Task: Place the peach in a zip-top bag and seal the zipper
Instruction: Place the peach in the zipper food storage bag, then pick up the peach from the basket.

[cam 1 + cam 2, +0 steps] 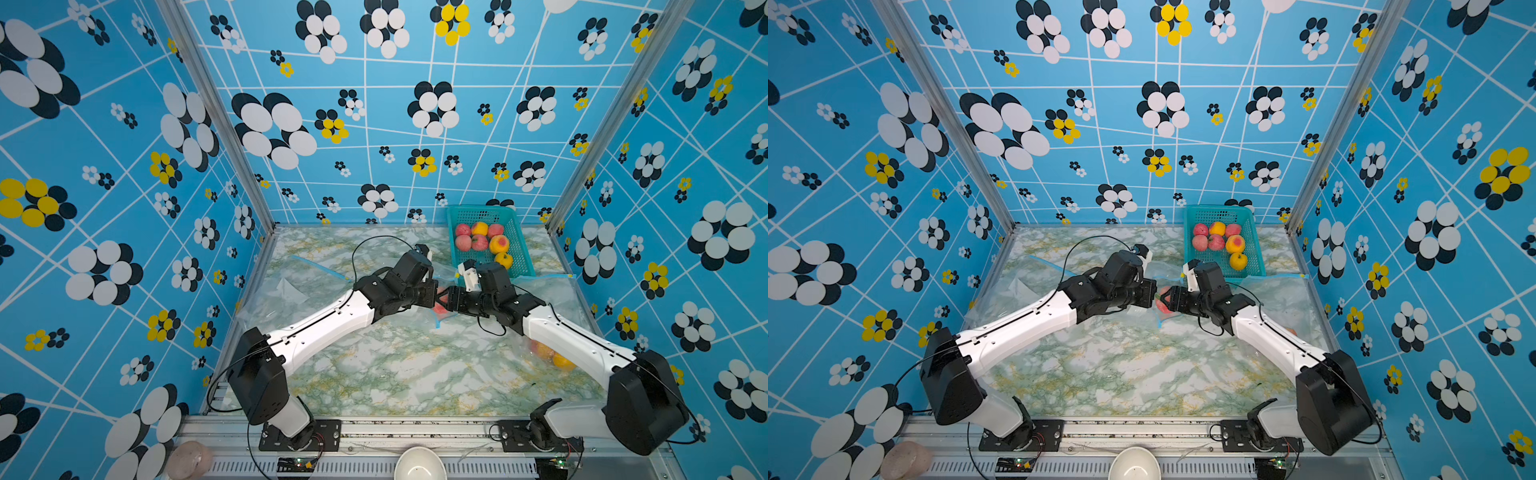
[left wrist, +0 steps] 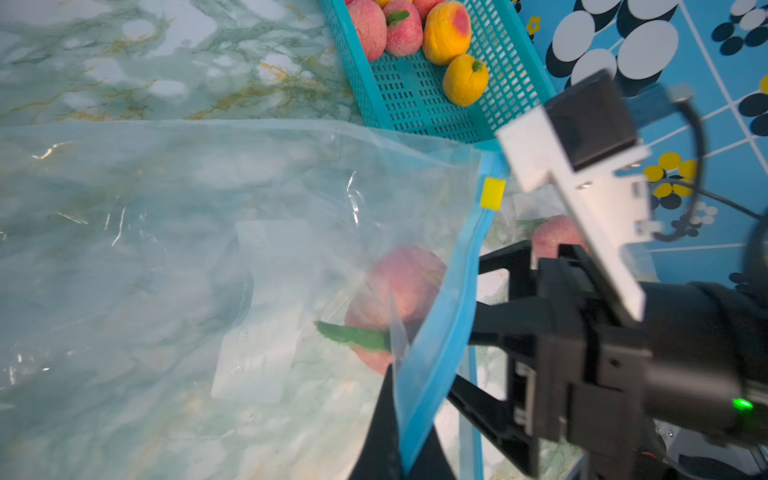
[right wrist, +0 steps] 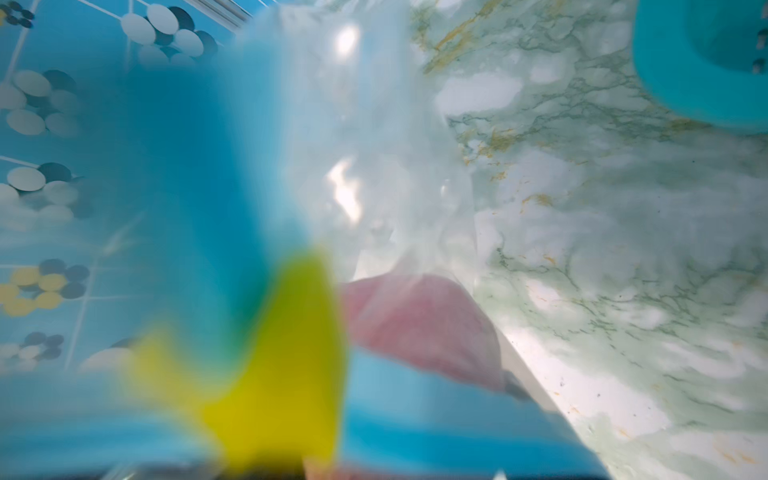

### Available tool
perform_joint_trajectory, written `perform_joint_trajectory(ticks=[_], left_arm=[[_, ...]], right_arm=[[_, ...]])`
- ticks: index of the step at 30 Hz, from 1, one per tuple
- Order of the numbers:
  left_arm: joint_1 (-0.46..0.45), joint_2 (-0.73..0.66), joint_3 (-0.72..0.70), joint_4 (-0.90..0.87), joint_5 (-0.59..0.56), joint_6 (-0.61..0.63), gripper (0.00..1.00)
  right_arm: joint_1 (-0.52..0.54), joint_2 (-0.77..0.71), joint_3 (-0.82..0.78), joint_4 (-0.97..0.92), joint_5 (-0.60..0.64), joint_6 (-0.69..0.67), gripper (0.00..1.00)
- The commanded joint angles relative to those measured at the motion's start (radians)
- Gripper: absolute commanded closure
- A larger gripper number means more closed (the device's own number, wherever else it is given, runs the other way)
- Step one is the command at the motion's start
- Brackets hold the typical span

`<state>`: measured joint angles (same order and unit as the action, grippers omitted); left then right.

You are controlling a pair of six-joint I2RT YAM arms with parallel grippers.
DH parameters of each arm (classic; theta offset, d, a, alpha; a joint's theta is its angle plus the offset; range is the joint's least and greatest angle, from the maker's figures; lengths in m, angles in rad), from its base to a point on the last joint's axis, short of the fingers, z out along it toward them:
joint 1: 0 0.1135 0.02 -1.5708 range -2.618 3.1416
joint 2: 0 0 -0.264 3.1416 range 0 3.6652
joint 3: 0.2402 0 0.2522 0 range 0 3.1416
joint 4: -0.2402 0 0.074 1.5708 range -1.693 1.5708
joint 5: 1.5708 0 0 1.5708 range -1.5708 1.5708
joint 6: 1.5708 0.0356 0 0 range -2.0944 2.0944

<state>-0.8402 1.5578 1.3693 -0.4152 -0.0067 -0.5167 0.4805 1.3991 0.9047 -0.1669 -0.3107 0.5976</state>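
Peach [image 2: 399, 291] was noted inside bag [image 2: 208, 249]; left gripper [image 2: 395, 399] was clenched on zipper strip [image 2: 440, 332]; hold of right gripper [image 2: 469, 324] could not be told; straight withdrawal advised.

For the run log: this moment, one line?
left fingers: shut on blue zipper strip, clear plastic bag | pink peach: inside bag mouth | right fingers: spread beside peach, grip unclear | zipper: unsealed

Pink-red fuzzy peach [image 2: 405, 286], green leaf attached: lies just inside the mouth of the clear plastic zip-top bag [image 2: 187, 249], mid-tabletop [image 2: 124, 62]. Bag body spreads toward 9 o'clock; mouth faces 3 o'clock. Blue zipper band [image 2: 444, 328] unsealed, one lip raised. Yellow slider [image 2: 492, 192] at its 12 o'clock end.
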Motion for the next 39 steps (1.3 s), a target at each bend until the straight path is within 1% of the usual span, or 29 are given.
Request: perform_joint_trajectory(ticks=[1,3,4,6,8,11,16,18,21,23,28,31,34,37,39], left_arm=[[-0.008,-0.032,0.061,-0.067,0.011,0.038,1.00],[-0.008,-0.027,0.080,-0.089,0.017,0.043,1.00],[-0.006,-0.021,0.088,-0.099,0.016,0.043,1.00],[0.000,-0.007,0.101,-0.119,0.007,0.044,1.00],[0.012,0.006,0.099,-0.117,0.002,0.040,1.00],[0.031,0.025,0.089,-0.091,0.018,0.020,1.00],[0.048,0.082,0.132,-0.107,0.039,0.023,1.00],[0.047,0.099,0.146,-0.119,0.035,0.031,1.00],[0.050,0.113,0.146,-0.111,0.041,0.028,1.00],[0.048,0.120,0.146,-0.105,0.051,0.023,1.00],[0.044,0.128,0.161,-0.106,0.059,0.024,1.00],[0.046,0.125,0.159,-0.108,0.053,0.026,1.00],[0.044,0.120,0.150,-0.105,0.053,0.028,1.00],[0.043,0.118,0.144,-0.103,0.054,0.029,1.00],[0.044,0.113,0.141,-0.103,0.052,0.028,1.00]], right_arm=[[-0.001,0.048,0.109,-0.008,0.044,-0.015,0.29],[0.000,0.078,0.176,-0.071,0.048,-0.033,0.27],[-0.003,0.088,0.210,-0.103,0.043,-0.045,0.22],[-0.010,0.093,0.274,-0.183,0.041,-0.075,0.19],[-0.033,0.084,0.313,-0.231,0.025,-0.100,0.19],[-0.091,0.061,0.326,-0.263,-0.054,-0.102,0.19],[-0.190,0.038,0.350,-0.309,-0.125,-0.103,0.20],[-0.230,0.048,0.373,-0.329,-0.116,-0.122,0.20],[-0.302,0.077,0.387,-0.291,-0.111,-0.109,0.20],[-0.336,0.115,0.410,-0.286,-0.047,-0.123,0.20],[-0.344,0.307,0.588,-0.422,0.242,-0.277,0.20],[-0.344,0.418,0.703,-0.483,0.386,-0.349,0.20],[-0.344,0.522,0.820,-0.540,0.497,-0.401,0.20],[-0.347,0.614,0.907,-0.579,0.567,-0.443,0.19],[-0.353,0.667,0.954,-0.603,0.593,-0.462,0.19]])
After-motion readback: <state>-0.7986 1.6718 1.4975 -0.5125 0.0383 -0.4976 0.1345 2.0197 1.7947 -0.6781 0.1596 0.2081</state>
